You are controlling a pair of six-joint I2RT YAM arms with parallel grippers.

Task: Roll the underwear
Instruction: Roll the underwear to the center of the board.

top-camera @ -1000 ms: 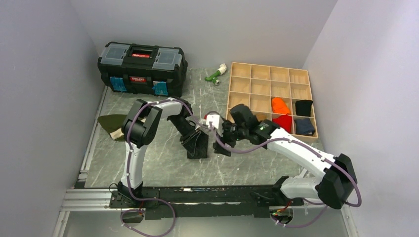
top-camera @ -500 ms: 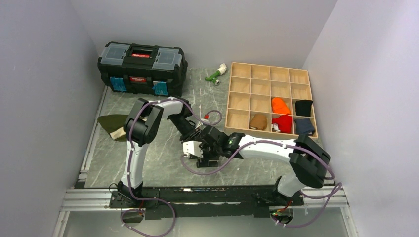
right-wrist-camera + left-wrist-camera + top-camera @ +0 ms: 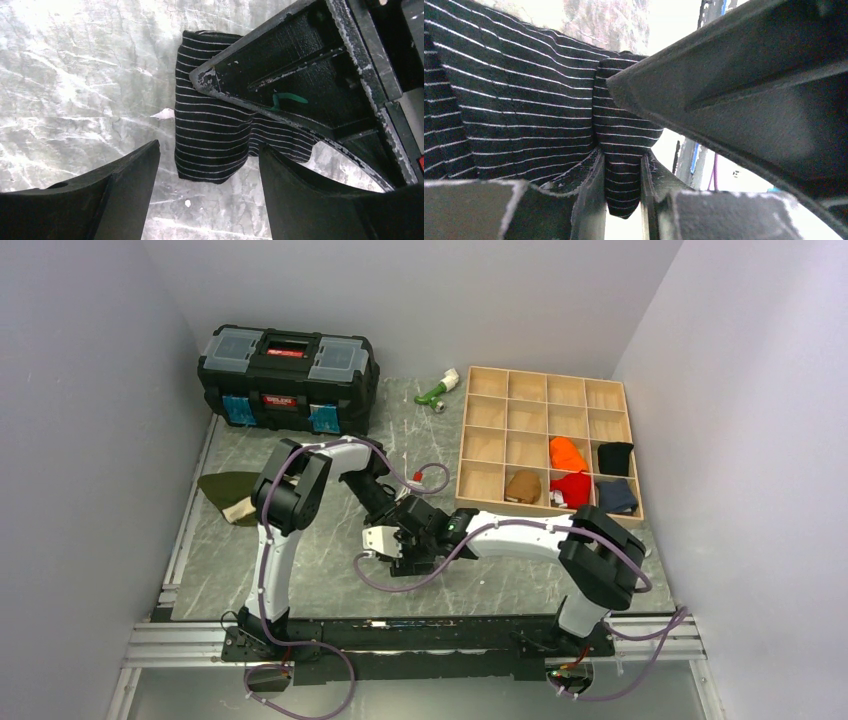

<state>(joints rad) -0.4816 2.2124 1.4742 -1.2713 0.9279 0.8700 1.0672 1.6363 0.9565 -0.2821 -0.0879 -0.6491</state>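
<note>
The underwear, black with fine grey stripes, lies partly folded on the marble table. My left gripper is shut on a bunched fold of the underwear at its edge. In the right wrist view one left finger lies across the cloth. My right gripper is open, its fingers straddling the near end of the underwear just above it. In the top view the left gripper and the right gripper meet at the table's middle, and the underwear is mostly hidden beneath them.
A black toolbox stands at the back left. A wooden compartment tray at the right holds several rolled garments. An olive green garment lies at the left edge. A green and white object lies at the back.
My right arm has swung left from beside the wooden tray to over the underwear, next to the left gripper. The left gripper has kept its hold and place.
</note>
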